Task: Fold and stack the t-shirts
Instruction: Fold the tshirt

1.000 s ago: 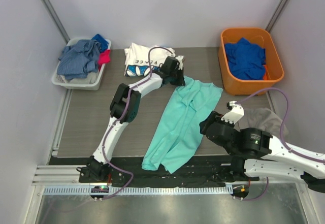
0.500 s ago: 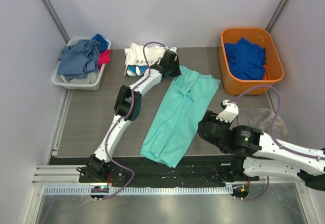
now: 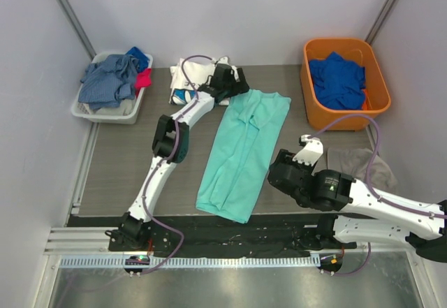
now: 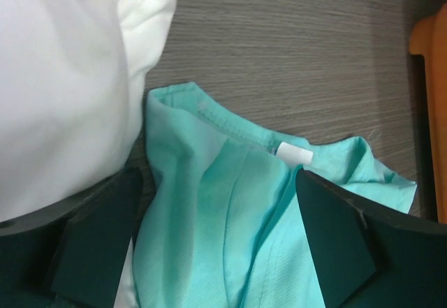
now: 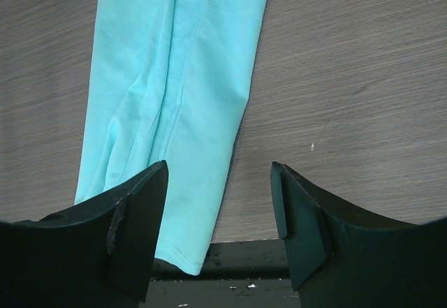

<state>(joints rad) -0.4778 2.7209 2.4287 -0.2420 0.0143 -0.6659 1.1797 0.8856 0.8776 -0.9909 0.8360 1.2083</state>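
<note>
Mint tee (image 3: 243, 156) lies folded lengthwise on table (image 3: 126, 154), collar beside white tee (image 3: 185, 77), prob. for stacking. I read L jaws spread over collar, R jaws spread, empty, near hem.

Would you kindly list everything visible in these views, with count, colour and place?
Mint-teal t-shirt: one, teal, folded lengthwise mid-table.
White t-shirt: one, white with blue print, far side, left of centre.
Basket: one, pale grey, far left, holding grey-blue clothes.
Bin: one, orange, far right, holding a royal blue garment.
Grey cloth: one, right of table.
Table: one, grey wood.
Left arm: one, white and black, over the teal collar, jaws open.
Right arm: one, beside the teal shirt, jaws open.
</note>
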